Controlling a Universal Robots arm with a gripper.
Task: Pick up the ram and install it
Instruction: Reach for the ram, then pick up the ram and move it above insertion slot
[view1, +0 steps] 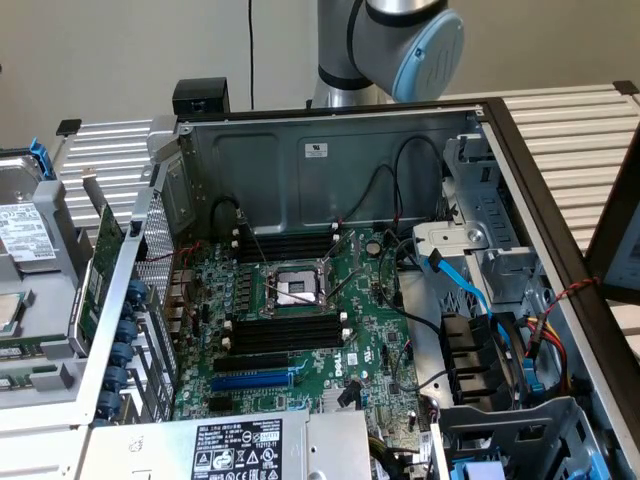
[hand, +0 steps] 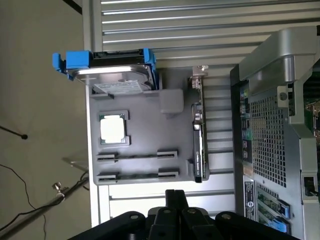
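Two ram sticks stand on edge in grooves of a grey holder tray, one ram stick beside the other. In the exterior view the ram shows as thin green strips at the far left, outside the computer case. My gripper hangs above the tray's edge, closest to the two sticks and apart from them. Its black fingers are shut with nothing between them. The motherboard's black memory slots lie beside the CPU socket.
The tray also carries a hard drive in a blue caddy, a CPU chip and an expansion card with a metal bracket. The open case's perforated wall rises next to the tray. Cables and drive bays crowd the exterior view's right.
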